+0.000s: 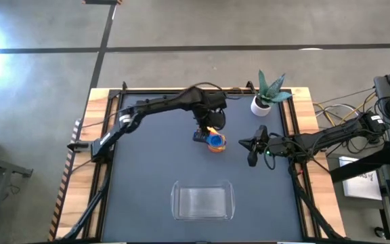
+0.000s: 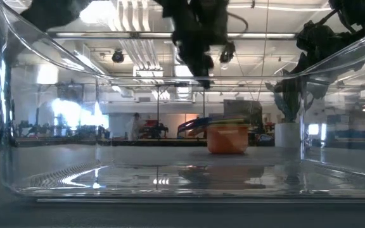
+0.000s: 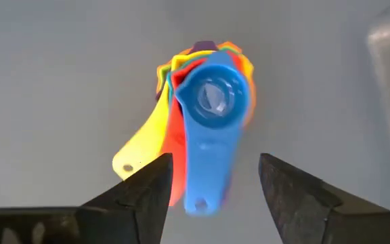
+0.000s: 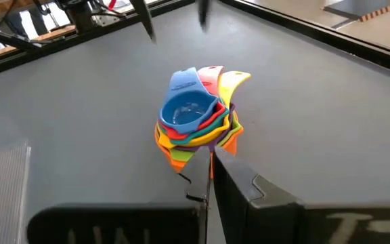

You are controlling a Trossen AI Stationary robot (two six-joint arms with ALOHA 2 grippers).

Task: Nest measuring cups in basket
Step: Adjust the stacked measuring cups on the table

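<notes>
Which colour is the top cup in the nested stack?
Blue; the top cup shows best in the left wrist view.

High camera looks straight down on the whole desk (image 1: 147, 169), low camera level through the basket (image 2: 18, 126); both wrist cameras closely share the stacked measuring cups (image 3: 208, 102).

Left claw (image 3: 212, 186) fingers parted, pointing down; right claw (image 4: 208, 169) closed.

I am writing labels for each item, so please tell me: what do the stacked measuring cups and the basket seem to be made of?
The measuring cups look like opaque moulded plastic with a smooth, slightly glossy finish: bright solid colours, thin walls, soft highlights in the blue cup. The basket looks like clear, colourless hard plastic, probably not glass: the table shows through it, and its walls are thin with rounded corners.
</notes>
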